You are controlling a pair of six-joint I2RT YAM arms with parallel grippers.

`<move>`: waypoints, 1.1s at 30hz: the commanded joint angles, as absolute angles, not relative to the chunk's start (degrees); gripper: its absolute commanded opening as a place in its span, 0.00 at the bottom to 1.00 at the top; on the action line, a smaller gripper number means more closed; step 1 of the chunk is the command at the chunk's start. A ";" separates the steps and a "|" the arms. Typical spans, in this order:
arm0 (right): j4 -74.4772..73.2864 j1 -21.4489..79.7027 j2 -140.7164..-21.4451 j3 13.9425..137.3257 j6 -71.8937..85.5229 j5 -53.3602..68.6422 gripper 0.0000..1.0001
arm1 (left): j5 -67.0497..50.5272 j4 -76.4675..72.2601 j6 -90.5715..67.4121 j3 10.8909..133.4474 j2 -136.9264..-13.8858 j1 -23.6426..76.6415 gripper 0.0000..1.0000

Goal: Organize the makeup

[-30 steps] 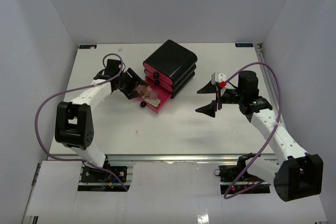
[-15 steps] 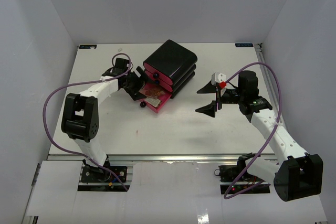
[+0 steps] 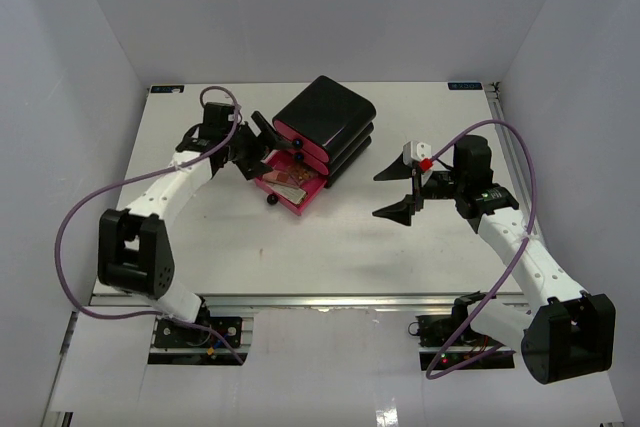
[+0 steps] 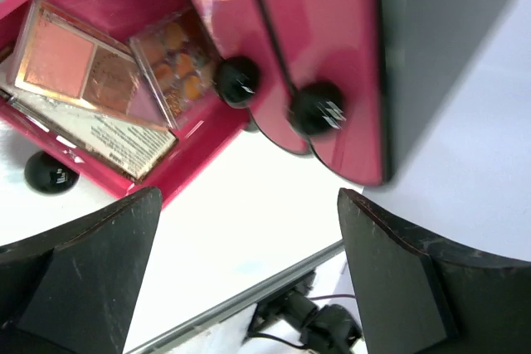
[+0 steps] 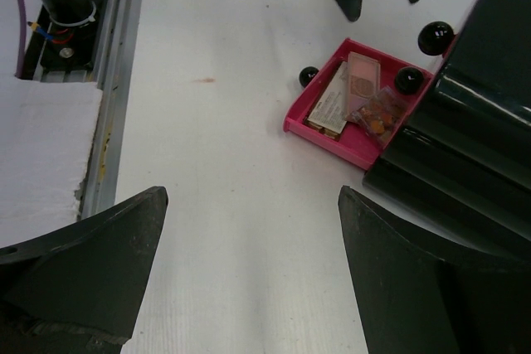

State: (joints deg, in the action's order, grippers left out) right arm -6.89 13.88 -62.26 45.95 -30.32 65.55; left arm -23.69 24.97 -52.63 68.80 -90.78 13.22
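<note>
The makeup lies in the pulled-out bottom pink drawer (image 3: pixel 291 187): a blush palette (image 4: pixel 76 62), a clear palette of orange pans (image 4: pixel 172 57) and a flat beige printed pack (image 4: pixel 104 134). The right wrist view shows the same pile (image 5: pixel 355 97) in the drawer (image 5: pixel 332 134). My left gripper (image 3: pixel 258 145) hovers wide open just left of the drawer, empty (image 4: pixel 249 198). My right gripper (image 3: pixel 388 191) stands open and empty over bare table to the right of the box, pointing at the drawer (image 5: pixel 253 196).
The black box (image 3: pixel 327 117) holds two shut pink drawers with black knobs (image 4: pixel 315 109). The open drawer's knob (image 3: pixel 270 199) points toward the front. The table's front rail (image 5: pixel 112 97) and an arm base with cables (image 5: pixel 62 6) lie beyond it.
The left gripper's jaws spread wider and it drew back a little from the drawer, toward the far side; its elbow swung left. The right arm has not moved.
</note>
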 commanded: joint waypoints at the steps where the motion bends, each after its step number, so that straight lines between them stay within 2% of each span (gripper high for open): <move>1: -13.00 13.71 -62.40 46.66 -37.75 73.56 0.90 | -18.46 24.26 -40.83 64.68 -77.16 12.40 0.98; 6: -17.43 21.26 -62.13 47.71 -41.71 67.01 0.94 | -11.05 24.26 -33.90 53.04 -57.96 11.52 0.98; 9: -20.10 32.67 -64.82 49.72 -44.05 52.82 0.99 | -8.76 24.82 -28.92 49.74 -49.59 11.20 0.98; 13: -24.34 47.46 -76.11 58.99 -42.70 36.87 0.77 | -0.68 24.91 -23.21 47.02 -40.47 11.16 0.98; 18: -27.94 54.02 -94.22 72.42 -37.68 29.47 0.55 | 5.38 24.00 -19.57 42.92 -30.82 11.08 0.98; 22: -28.27 55.91 -108.02 85.03 -29.68 24.45 0.34 | 13.70 24.49 -20.20 37.48 -22.58 11.16 0.98; 27: -28.50 56.82 -119.08 95.48 -24.18 19.30 0.23 | 19.10 23.76 -22.09 35.49 -15.16 11.16 0.98; 33: -26.43 58.68 -126.53 101.63 -18.82 7.64 0.20 | 19.89 23.53 -21.97 35.45 -12.92 11.16 0.98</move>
State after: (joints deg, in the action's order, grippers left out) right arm -28.04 57.11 -123.92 96.92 -24.73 17.95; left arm 16.88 24.24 -21.91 35.48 -13.90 11.35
